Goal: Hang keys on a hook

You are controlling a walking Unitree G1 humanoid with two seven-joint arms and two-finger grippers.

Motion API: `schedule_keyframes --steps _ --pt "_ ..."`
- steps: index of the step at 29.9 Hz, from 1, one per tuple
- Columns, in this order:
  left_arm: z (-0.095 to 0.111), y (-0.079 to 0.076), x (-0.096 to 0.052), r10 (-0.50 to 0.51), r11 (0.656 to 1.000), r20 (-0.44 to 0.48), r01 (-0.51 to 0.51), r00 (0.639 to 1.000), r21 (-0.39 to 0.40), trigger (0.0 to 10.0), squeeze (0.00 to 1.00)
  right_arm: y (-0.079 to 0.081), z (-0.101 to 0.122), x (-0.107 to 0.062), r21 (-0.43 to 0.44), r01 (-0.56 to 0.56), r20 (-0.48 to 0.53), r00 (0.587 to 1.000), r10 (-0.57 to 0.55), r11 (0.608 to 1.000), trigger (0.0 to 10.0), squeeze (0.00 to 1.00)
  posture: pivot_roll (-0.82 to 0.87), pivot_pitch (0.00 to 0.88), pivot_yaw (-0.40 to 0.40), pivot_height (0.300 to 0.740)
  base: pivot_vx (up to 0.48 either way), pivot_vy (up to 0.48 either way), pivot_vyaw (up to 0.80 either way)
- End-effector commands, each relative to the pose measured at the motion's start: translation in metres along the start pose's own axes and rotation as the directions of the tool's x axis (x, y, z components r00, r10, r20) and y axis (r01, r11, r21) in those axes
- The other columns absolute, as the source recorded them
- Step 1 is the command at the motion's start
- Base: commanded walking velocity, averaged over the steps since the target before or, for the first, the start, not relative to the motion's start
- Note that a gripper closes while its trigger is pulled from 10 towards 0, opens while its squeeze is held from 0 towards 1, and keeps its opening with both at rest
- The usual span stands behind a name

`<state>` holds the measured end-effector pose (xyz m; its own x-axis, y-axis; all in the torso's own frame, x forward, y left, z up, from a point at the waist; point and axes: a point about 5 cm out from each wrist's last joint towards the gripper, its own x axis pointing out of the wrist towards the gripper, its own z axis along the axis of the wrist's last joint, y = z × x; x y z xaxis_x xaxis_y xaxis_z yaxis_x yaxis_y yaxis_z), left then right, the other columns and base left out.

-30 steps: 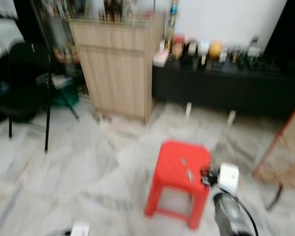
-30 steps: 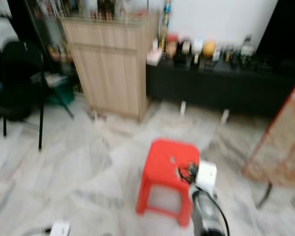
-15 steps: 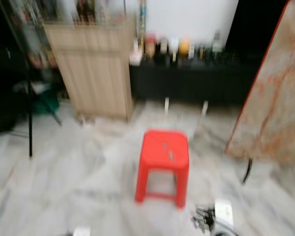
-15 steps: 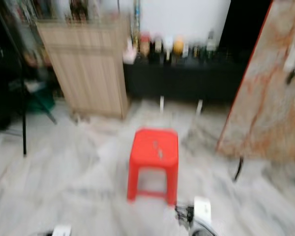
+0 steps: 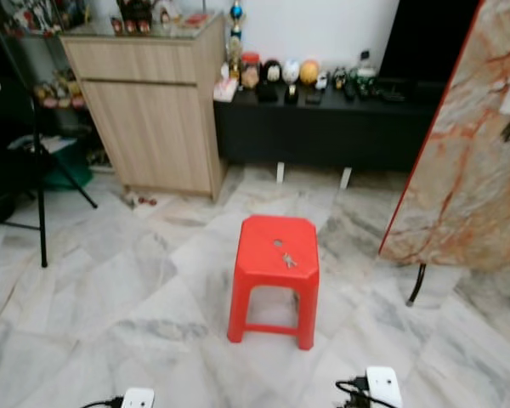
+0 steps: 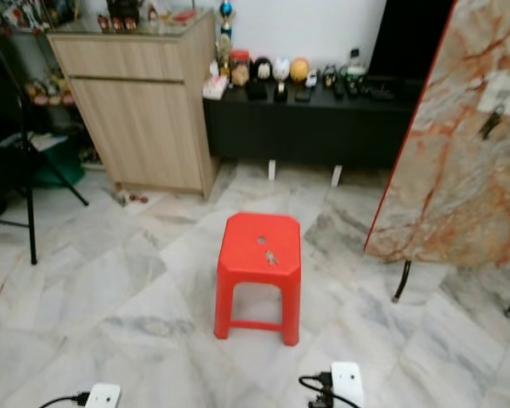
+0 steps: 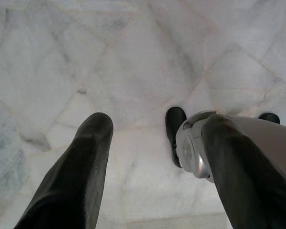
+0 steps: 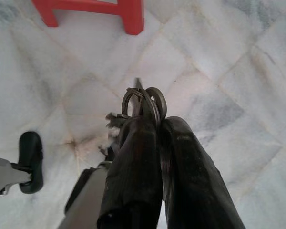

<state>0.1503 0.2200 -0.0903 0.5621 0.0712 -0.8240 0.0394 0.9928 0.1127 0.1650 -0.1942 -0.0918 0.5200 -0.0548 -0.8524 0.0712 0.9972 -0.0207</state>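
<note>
**Keys in right gripper: handling notes**

Right gripper (image 8: 152, 125) low beside the body, fingers pressed together on the keys (image 8: 144, 102); two metal rings poking out past the fingertips. Left gripper (image 7: 155, 143) hanging idle over the marble floor (image 5: 110, 280), fingers apart, holding nothing. Red stool (image 5: 274, 255) ahead with a second small set of keys (image 5: 288, 260) on its seat. Marbled board (image 6: 459, 136) on the right, carrying a small hook-like fitting (image 6: 490, 119). Judged light, rigid, smooth metal; loose parts likely to swing. Best held at the ring base, leaving the loop free for the hook.
</note>
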Motion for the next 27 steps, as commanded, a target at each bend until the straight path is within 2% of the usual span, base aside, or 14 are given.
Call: schedule_keyframes --steps 1,3,6,10,13,16,21,27 --pt "0.002 -0.001 0.001 -0.002 1.0 -0.006 0.002 1.0 -0.002 10.0 0.0 -0.001 0.001 0.0 0.014 -0.01 0.011 1.0 0.01 1.0 10.0 0.0 0.11 0.0 -0.037 0.74 0.0 0.0 0.0" --pt "0.004 -0.001 0.001 -0.003 1.0 -0.002 0.003 1.0 -0.005 10.0 0.0 -0.003 0.001 0.0 0.057 -0.014 0.012 1.0 0.014 0.998 10.0 0.0 0.11 0.0 -0.037 0.74 0.0 0.0 0.0" --pt "0.005 -0.001 0.002 -0.004 1.0 0.0 0.004 1.0 -0.006 10.0 0.0 -0.003 0.002 0.0 0.052 -0.019 0.014 1.0 0.018 0.998 10.0 0.0 0.11 0.0 -0.037 0.74 0.0 0.0 0.0" --pt "0.005 -0.002 0.002 -0.006 1.0 0.001 0.006 1.0 -0.008 10.0 0.0 0.016 0.003 0.002 0.018 -0.042 -0.001 0.999 0.042 0.999 10.0 0.0 0.09 0.0 -0.037 0.74 0.0 0.0 0.0" --pt "0.005 -0.003 0.002 -0.007 1.0 -0.001 0.007 1.0 -0.013 10.0 0.0 0.015 0.001 0.001 0.032 -0.03 -0.012 0.999 0.03 0.999 10.0 0.0 0.08 0.0 -0.04 0.74 0.0 0.0 0.0" --pt "0.004 -0.005 0.002 -0.01 1.0 -0.005 0.01 1.0 -0.018 10.0 0.0 0.016 -0.005 0.001 -0.027 -0.049 -0.029 0.998 0.048 0.998 10.0 0.0 0.07 0.0 -0.034 0.74 0.0 0.0 0.0" --pt "0.003 -0.005 0.002 -0.01 1.0 -0.012 0.01 1.0 -0.017 10.0 0.0 0.015 -0.004 0.001 0.008 -0.037 -0.025 0.999 0.038 0.999 10.0 0.0 0.07 0.0 -0.029 0.74 0.0 0.0 0.0" --pt "0.002 -0.004 0.002 -0.009 1.0 -0.017 0.009 1.0 -0.016 10.0 0.0 0.013 -0.005 0.0 -0.021 -0.037 -0.023 0.999 0.037 0.999 10.0 0.0 0.06 0.0 -0.026 0.74 0.0 0.0 0.0"
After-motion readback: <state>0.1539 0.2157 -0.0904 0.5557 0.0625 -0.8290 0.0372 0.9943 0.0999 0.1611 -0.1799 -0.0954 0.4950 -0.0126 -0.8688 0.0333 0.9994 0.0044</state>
